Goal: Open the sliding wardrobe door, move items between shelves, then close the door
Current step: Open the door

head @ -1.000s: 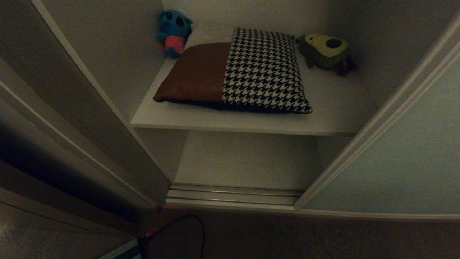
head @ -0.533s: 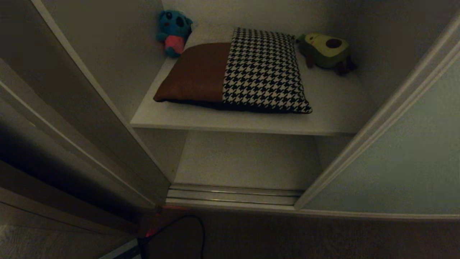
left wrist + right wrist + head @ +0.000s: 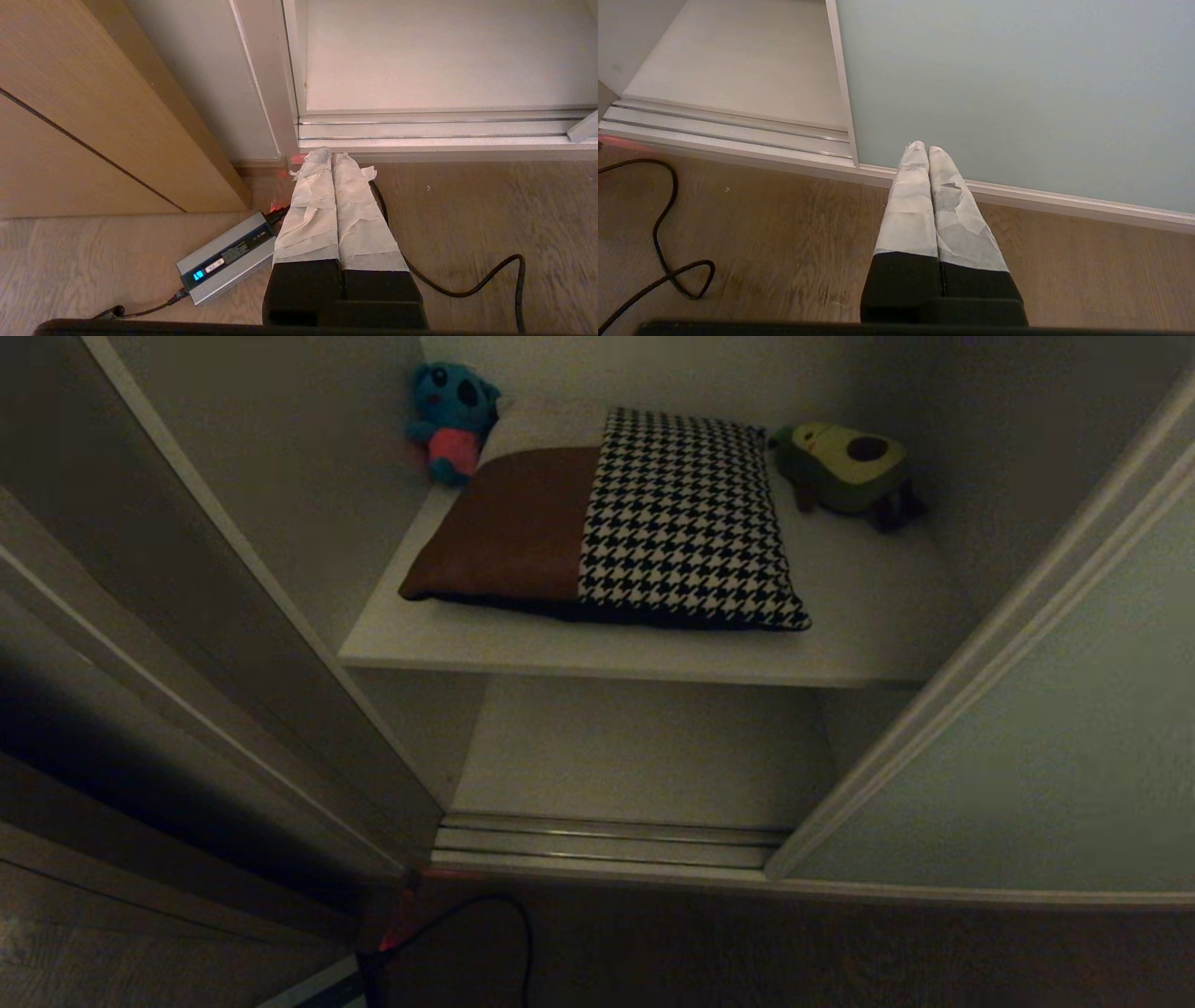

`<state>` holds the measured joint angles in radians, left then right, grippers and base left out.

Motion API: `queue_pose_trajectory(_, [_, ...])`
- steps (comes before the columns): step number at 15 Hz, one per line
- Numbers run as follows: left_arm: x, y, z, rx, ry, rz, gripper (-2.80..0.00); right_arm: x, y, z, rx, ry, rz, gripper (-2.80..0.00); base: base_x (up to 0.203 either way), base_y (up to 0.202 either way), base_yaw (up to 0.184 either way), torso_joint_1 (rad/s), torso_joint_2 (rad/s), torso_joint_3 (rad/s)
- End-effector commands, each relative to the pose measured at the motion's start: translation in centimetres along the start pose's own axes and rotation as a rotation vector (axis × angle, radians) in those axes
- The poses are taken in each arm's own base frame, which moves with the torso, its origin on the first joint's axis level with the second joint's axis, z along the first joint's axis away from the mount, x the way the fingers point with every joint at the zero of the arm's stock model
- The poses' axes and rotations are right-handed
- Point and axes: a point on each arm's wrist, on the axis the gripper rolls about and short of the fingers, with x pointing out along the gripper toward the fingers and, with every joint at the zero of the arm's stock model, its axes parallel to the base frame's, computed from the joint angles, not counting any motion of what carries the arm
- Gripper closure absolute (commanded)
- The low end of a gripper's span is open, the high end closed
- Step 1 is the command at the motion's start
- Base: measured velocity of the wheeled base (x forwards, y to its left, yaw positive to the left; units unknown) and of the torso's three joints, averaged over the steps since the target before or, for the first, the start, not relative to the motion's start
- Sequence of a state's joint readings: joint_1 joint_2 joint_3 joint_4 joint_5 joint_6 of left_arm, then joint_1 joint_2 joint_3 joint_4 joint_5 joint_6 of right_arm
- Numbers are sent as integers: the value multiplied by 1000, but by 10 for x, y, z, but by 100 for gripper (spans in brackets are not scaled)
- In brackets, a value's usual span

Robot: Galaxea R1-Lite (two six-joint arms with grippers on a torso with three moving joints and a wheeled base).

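Wardrobe interior, listed left to right. Blue plush toy point(image 3: 451, 418), back left corner of the upper shelf point(image 3: 868, 616). Cushion point(image 3: 607, 523), flat at the shelf's middle: brown patch left, houndstooth right. Avocado plush toy point(image 3: 845, 467), back right, possibly touching the cushion's corner; dim light. Lower shelf point(image 3: 644, 747) beneath. Sliding door point(image 3: 1055, 747), pale grey-green, pushed to the right, opening uncovered. Left claw point(image 3: 331, 159), fingers pressed together, holding nothing, low over the floor point(image 3: 467, 210) near a grey power adapter point(image 3: 226, 256) and cable point(image 3: 467, 289). Right claw point(image 3: 923, 148), likewise closed and empty, near the door's bottom rim.
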<state>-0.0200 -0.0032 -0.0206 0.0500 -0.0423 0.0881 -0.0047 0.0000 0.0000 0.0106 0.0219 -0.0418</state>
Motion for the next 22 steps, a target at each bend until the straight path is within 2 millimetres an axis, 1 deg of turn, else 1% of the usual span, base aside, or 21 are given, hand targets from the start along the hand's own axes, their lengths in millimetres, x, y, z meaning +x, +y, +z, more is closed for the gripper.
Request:
queue_pose_trajectory(1, [0,0,0,1,2,-1,0,0,0,-1,-18,3,1,0,0,0,0,0,0,0])
queue_pose_trajectory(3, [0,0,0,1,3,-1,0,-1,0,4,-43,-19,11,0,0,0,0,0,0,0])
queue_pose_trajectory(4, [0,0,0,1,2,-1,0,-4,0,14,-32,-47,35,0,0,0,0,0,0,0])
queue_pose_trajectory(7, [0,0,0,-1,2,-1,0,-27,0,73,27,-164,107,0,0,0,0,0,0,0])
queue_pose_trajectory(9, [0,0,0,0,3,-1,0,-45,1,101,58,-193,178,0,0,0,0,0,0,0])
queue_pose_trajectory(11, [0,0,0,1,3,-1,0,-56,2,126,72,-207,260,0,0,0,0,0,0,0])
queue_pose_trajectory(12, [0,0,0,0,4,-1,0,-56,2,138,82,-199,301,0,0,0,0,0,0,0])
queue_pose_trajectory(14, [0,0,0,0,3,-1,0,-56,2,171,129,-195,381,0,0,0,0,0,0,0])
queue_pose_trajectory(17, [0,0,0,1,3,-1,0,-50,2,215,188,-195,488,0,0,0,0,0,0,0])
queue_pose_trajectory(19, [0,0,0,0,2,-1,0,-44,2,239,195,-196,541,0,0,0,0,0,0,0])
queue_pose_trajectory(20, [0,0,0,-1,2,-1,0,-43,2,251,190,-205,574,0,0,0,0,0,0,0])
queue_pose_trajectory(22, [0,0,0,0,4,-1,0,-49,3,270,177,-196,676,0,0,0,0,0,0,0])
